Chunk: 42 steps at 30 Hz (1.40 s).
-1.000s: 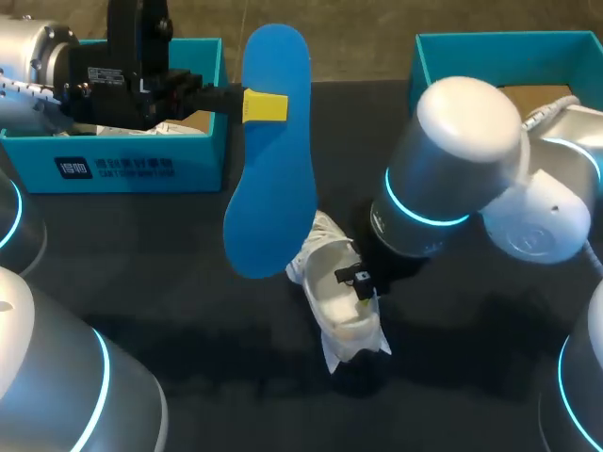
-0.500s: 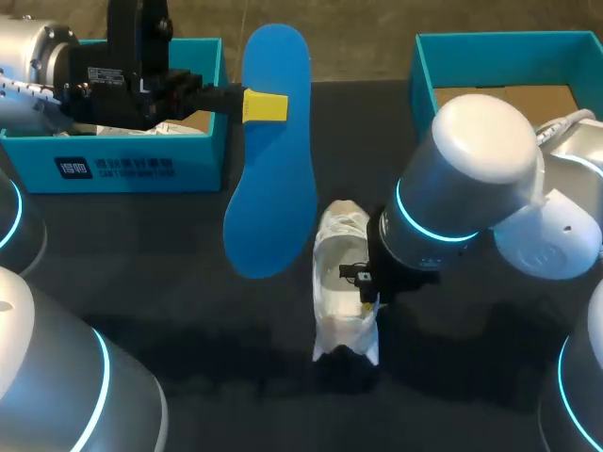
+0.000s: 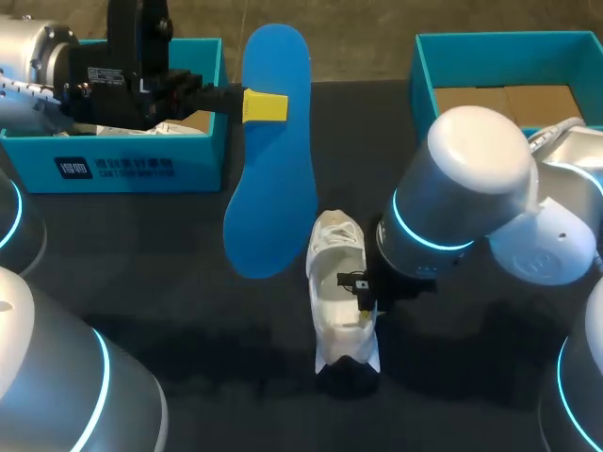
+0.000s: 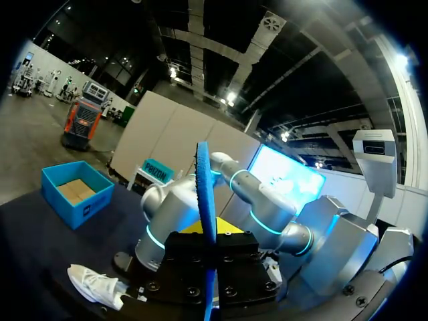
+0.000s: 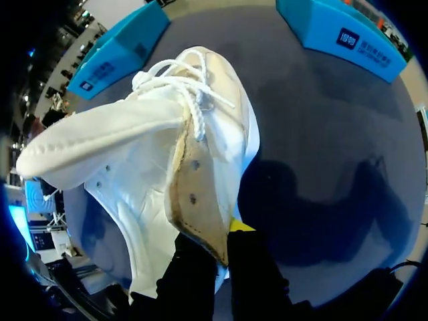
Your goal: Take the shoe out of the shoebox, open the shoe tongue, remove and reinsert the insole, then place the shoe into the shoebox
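While the left gripper [image 3: 266, 106] has kept still, clamped on the blue insole [image 3: 273, 169] and holding it in the air beside the left shoebox [image 3: 141, 168], the right arm has turned the white shoe [image 3: 341, 287] over the last second. The shoe lay slanted and now sits nearly straight on the black table [image 3: 188, 311], toe pointing away, opening facing up. The right gripper [image 3: 363, 297] pinches the shoe's side wall near the heel, with the laces ahead of it. The insole is out and the shoe looks lined up to take it back, so reinsertion seems next. The right shoebox [image 3: 424, 71] stands at the far corner. White print [image 3: 113, 169] marks the left box's side; it is left unread here.
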Motion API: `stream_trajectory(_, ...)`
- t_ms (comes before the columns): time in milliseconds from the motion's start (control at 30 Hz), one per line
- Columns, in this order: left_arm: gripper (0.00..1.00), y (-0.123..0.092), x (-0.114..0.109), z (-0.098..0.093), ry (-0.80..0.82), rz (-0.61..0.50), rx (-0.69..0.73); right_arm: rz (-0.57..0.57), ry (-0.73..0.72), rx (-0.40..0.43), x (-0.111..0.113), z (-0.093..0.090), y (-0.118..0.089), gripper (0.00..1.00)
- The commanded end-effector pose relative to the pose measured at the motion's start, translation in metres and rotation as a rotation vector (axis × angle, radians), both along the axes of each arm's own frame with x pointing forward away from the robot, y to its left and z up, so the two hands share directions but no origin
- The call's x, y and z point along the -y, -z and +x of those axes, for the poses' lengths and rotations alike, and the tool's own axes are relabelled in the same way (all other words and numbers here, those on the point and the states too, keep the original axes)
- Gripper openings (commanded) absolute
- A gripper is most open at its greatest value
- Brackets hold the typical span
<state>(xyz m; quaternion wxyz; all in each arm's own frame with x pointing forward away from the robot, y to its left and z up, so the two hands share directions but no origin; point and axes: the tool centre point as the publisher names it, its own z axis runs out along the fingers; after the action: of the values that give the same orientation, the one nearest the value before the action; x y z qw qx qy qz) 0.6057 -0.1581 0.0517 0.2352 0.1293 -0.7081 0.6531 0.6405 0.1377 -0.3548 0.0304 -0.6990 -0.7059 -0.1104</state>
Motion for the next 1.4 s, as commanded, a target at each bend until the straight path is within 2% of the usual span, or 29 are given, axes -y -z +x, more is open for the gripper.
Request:
stream_trajectory(33, 0.0, 0.0, 0.001, 0.0, 0.0, 0.002, -0.001, 0.017, -0.02, -0.006, -0.003, 0.005, 0.012, 0.0)
stream_trajectory(933, 0.0, 0.0, 0.001, 0.0, 0.0, 0.002, -0.001, 0.091, 0.014, -0.033, 0.002, 0.018, 0.043, 0.0)
stream_trajectory(967, 0.0, 0.0, 0.001, 0.0, 0.0, 0.002, -0.001, 0.092, 0.015, -0.034, 0.002, 0.018, 0.042, 0.03)
stream_trajectory(1033, 0.0, 0.0, 0.001, 0.0, 0.0, 0.002, -0.001, 0.09, 0.016, -0.033, 0.0, 0.017, 0.038, 0.17)
stream_trajectory(1067, 0.0, 0.0, 0.001, 0.0, 0.0, 0.002, -0.001, 0.087, 0.018, -0.032, 0.0, 0.017, 0.036, 0.28)
stream_trajectory(1100, 0.0, 0.0, 0.001, 0.0, 0.0, 0.002, -0.001, 0.084, 0.022, -0.03, 0.0, 0.016, 0.033, 0.48)
stream_trajectory(1133, 0.0, 0.0, 0.001, 0.0, 0.0, 0.002, -0.001, 0.082, 0.024, -0.028, 0.0, 0.015, 0.03, 0.93)
stream_trajectory(1167, 0.0, 0.0, 0.001, 0.0, 0.0, 0.002, -0.001, 0.078, 0.028, -0.024, 0.0, 0.014, 0.027, 1.0)
stream_trajectory(1400, 0.0, 0.0, 0.001, 0.0, 0.0, 0.002, -0.001, 0.098, 0.039, -0.032, 0.004, 0.01, 0.002, 1.0)
